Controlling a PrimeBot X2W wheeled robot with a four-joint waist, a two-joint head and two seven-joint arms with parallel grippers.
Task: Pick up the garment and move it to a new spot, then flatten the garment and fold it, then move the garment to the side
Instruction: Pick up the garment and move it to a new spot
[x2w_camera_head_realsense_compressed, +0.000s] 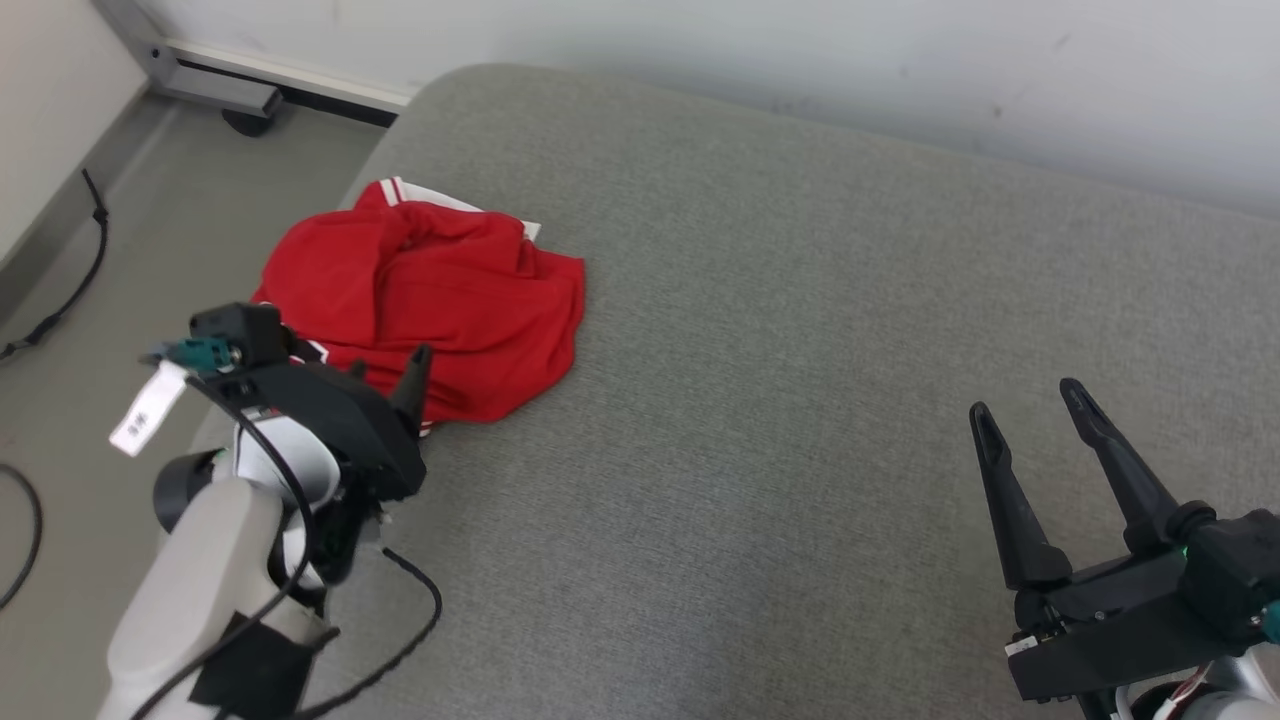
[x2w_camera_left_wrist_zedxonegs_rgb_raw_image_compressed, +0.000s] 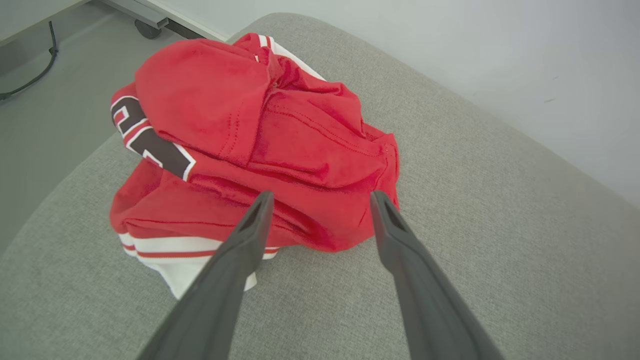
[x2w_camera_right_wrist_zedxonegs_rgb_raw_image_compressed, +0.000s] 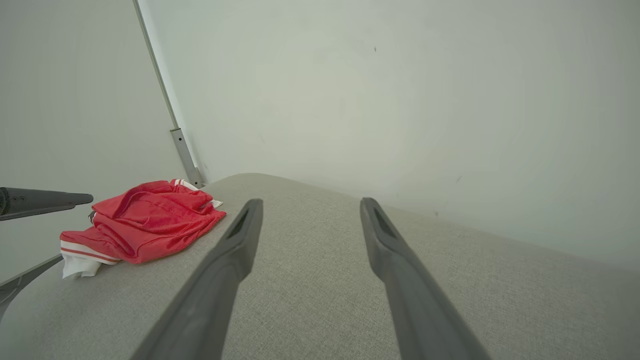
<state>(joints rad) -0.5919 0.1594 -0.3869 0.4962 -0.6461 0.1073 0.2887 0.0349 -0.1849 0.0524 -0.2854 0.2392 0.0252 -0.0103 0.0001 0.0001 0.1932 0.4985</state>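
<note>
Status, all positions relative to the grey fabric-covered pad (x2w_camera_head_realsense_compressed: 800, 300):

- The crumpled red garment with white-and-red striped trim (x2w_camera_head_realsense_compressed: 440, 310) sits in a heap on the pad, close to its rounded far-left corner and well inside the far edge. In the left wrist view (x2w_camera_left_wrist_zedxonegs_rgb_raw_image_compressed: 260, 130) we see a dark print outlined in white (x2w_camera_left_wrist_zedxonegs_rgb_raw_image_compressed: 150, 145) on one fold, and a white hem lying flat on the pad on the heap's near side.
- The left gripper (x2w_camera_head_realsense_compressed: 390, 375) is at the pad's left side, fingers spread wide apart. In its own view (x2w_camera_left_wrist_zedxonegs_rgb_raw_image_compressed: 320, 200) the tips frame the heap's near edge – we cannot tell if they touch the cloth. A white tag (x2w_camera_head_realsense_compressed: 145, 410) hangs off that wrist.
- The right gripper (x2w_camera_head_realsense_compressed: 1025, 400) is over the pad's near right part, well apart from the garment, fingers also wide apart with bare grey fabric between them (x2w_camera_right_wrist_zedxonegs_rgb_raw_image_compressed: 311, 202). From that wrist the garment (x2w_camera_right_wrist_zedxonegs_rgb_raw_image_compressed: 150, 220) shows far left on the pad, with the left gripper's fingers (x2w_camera_right_wrist_zedxonegs_rgb_raw_image_compressed: 45, 200) just beside it.
- Off the pad: white wall (x2w_camera_head_realsense_compressed: 800, 60) behind its far edge; grey floor (x2w_camera_head_realsense_compressed: 150, 200) past its left edge, with a black cable (x2w_camera_head_realsense_compressed: 70, 280) and a metal frame foot (x2w_camera_head_realsense_compressed: 215, 90).
</note>
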